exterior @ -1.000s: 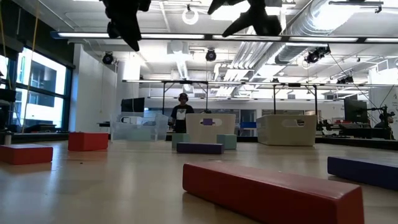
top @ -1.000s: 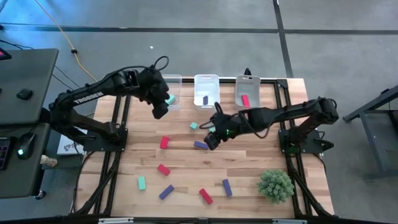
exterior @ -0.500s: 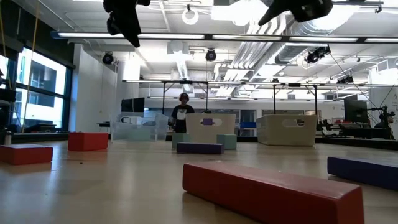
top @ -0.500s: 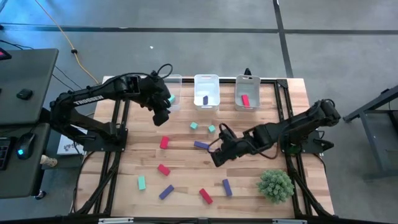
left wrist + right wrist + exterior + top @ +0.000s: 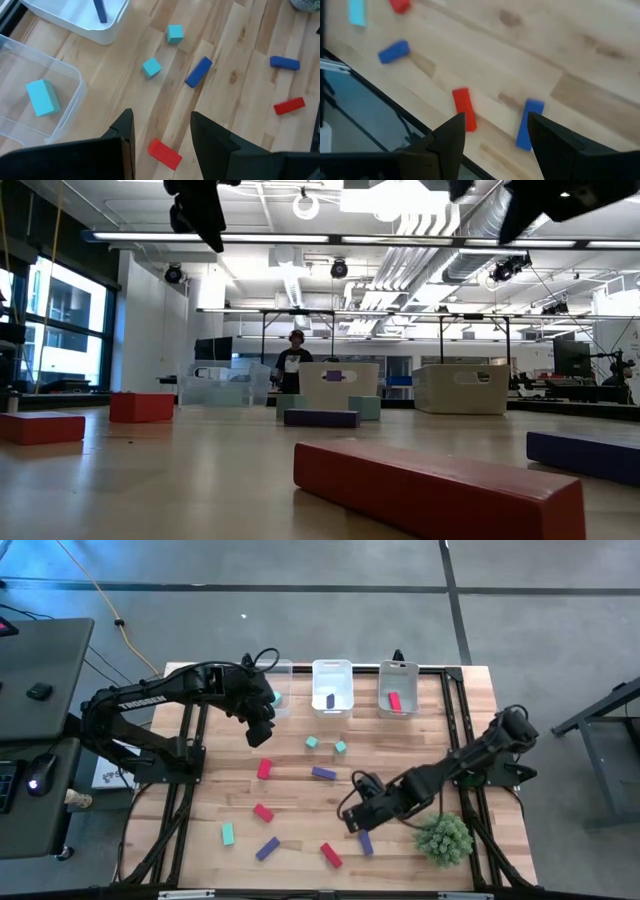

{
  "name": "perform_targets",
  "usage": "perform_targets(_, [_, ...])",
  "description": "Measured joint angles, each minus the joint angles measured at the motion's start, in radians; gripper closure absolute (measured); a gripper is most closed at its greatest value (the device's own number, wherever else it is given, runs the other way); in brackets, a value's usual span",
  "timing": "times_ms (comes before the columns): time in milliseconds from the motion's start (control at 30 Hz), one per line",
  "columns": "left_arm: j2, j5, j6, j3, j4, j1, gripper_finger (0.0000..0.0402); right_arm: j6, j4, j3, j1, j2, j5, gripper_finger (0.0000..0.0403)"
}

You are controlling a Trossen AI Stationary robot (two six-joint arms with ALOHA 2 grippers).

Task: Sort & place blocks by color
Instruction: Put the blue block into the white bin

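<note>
the left pincer [image 5: 258, 726] hangs with fingers apart and empty above the counter [image 5: 420, 755], a red block [image 5: 264, 769] at its 6 o'clock and the clear bin [image 5: 279, 680] holding a teal block [image 5: 274, 698] at its 12. the right pincer [image 5: 352, 817], also apart and empty, hovers near the front edge with a purple block [image 5: 365, 841] at its 5 o'clock and a red block [image 5: 331, 855] at its 7. other blocks lie scattered; the middle bin [image 5: 333, 672] holds a purple one, the right bin [image 5: 398, 673] a red one.

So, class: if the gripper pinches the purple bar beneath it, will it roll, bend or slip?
The purple bar looks flat-sided, so it should slide rather than roll. It seems solid, so probably stiff. Its smooth faces might slip between the right gripper's open fingers.
</note>
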Motion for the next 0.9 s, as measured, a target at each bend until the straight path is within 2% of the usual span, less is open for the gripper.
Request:
perform_targets(400, [0.000, 0.000, -0.003, 0.000, 0.000, 0.000, 0.0291, 0.140, 0.016, 0.000, 0.051, 0.132, -0.110, 0.0201])
perform_targets(900, [0.000, 0.000, -0.002, 0.000, 0.000, 0.000, 0.0291, 0.187, 0.034, 0.000, 0.061, 0.251, -0.142, 0.0201])
